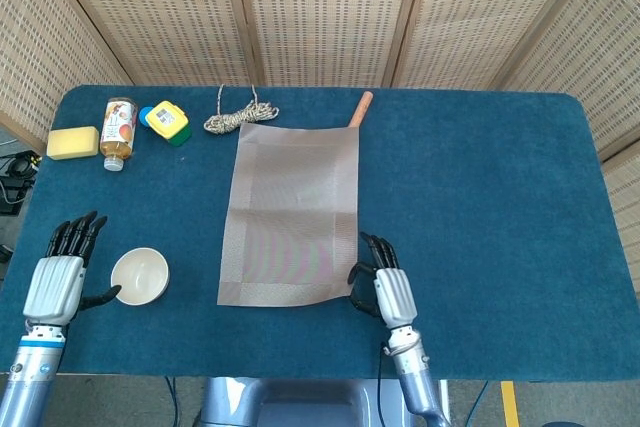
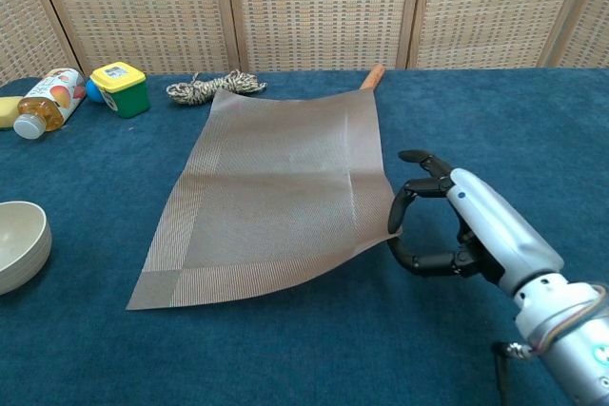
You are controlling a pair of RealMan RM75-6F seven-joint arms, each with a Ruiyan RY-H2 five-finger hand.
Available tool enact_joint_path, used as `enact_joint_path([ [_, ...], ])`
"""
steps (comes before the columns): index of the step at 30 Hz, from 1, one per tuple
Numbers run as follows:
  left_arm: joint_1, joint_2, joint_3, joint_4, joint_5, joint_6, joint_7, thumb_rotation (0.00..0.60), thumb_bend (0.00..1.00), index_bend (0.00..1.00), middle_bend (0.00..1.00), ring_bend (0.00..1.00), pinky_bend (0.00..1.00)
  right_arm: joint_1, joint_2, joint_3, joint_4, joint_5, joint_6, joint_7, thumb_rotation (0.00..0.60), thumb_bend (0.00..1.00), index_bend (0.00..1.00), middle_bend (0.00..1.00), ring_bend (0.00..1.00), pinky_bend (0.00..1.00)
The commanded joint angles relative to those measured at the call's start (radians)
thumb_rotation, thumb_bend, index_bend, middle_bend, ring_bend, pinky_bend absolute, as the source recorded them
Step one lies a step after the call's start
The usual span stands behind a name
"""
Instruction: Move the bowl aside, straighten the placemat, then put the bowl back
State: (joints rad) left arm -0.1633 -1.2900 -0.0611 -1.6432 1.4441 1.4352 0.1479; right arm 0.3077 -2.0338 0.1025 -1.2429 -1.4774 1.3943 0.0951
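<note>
Blue cloth covered the table in front of woven screens. Straightening looked to be the step in hand: the right hand pinched the placemat at its lower right corner, which was lifted slightly off the cloth. That corner would next need drawing square and laying flat. At lower left of the head view, the bowl sat well clear of the mat, just beside the left hand, whose fingers were spread and held nothing.
</note>
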Motion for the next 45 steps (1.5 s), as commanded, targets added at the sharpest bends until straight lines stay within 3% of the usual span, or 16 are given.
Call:
enact_joint_path([
  [1,0.001,0.000,0.001,-0.001,0.005,0.005,0.003,0.600,0.05,0.00,0.00,0.00,0.00,-0.037,0.055,-0.042,-0.043,-0.030,0.042,0.008,0.600,0.54,0.74,0.15,0.00,0.00],
  [9,0.007,-0.002,0.008,-0.013,0.027,0.023,0.019,0.600,0.05,0.00,0.00,0.00,0.00,-0.101,0.211,-0.113,-0.145,-0.071,0.095,0.063,0.600,0.54,0.74,0.15,0.00,0.00],
  [15,0.013,0.001,0.013,-0.023,0.042,0.036,0.022,0.600,0.05,0.00,0.00,0.00,0.00,-0.133,0.312,-0.117,-0.183,-0.068,0.129,0.119,0.600,0.54,0.75,0.15,0.00,0.00],
  [22,0.015,0.002,0.017,-0.027,0.052,0.040,0.024,0.600,0.05,0.00,0.00,0.00,0.00,-0.131,0.426,-0.038,-0.128,0.031,0.076,0.172,0.600,0.53,0.75,0.15,0.00,0.00],
  [32,0.009,-0.009,0.016,-0.019,0.041,0.022,0.041,0.600,0.05,0.00,0.00,0.00,0.00,-0.056,0.460,0.102,0.019,0.197,-0.096,0.174,0.600,0.52,0.75,0.15,0.00,0.00],
  [40,0.001,-0.021,0.013,-0.011,0.030,0.005,0.056,0.600,0.05,0.00,0.00,0.00,0.00,0.008,0.482,0.184,0.098,0.279,-0.202,0.170,0.600,0.51,0.75,0.15,0.00,0.00],
  [42,-0.001,-0.024,0.012,-0.011,0.027,0.001,0.059,0.600,0.05,0.00,0.00,0.00,0.00,0.020,0.489,0.191,0.104,0.285,-0.223,0.165,0.600,0.51,0.72,0.12,0.00,0.00],
  [45,-0.005,-0.028,0.011,-0.011,0.025,-0.004,0.065,0.600,0.05,0.00,0.00,0.00,0.00,0.026,0.505,0.192,0.091,0.297,-0.234,0.123,0.600,0.45,0.55,0.03,0.00,0.00],
])
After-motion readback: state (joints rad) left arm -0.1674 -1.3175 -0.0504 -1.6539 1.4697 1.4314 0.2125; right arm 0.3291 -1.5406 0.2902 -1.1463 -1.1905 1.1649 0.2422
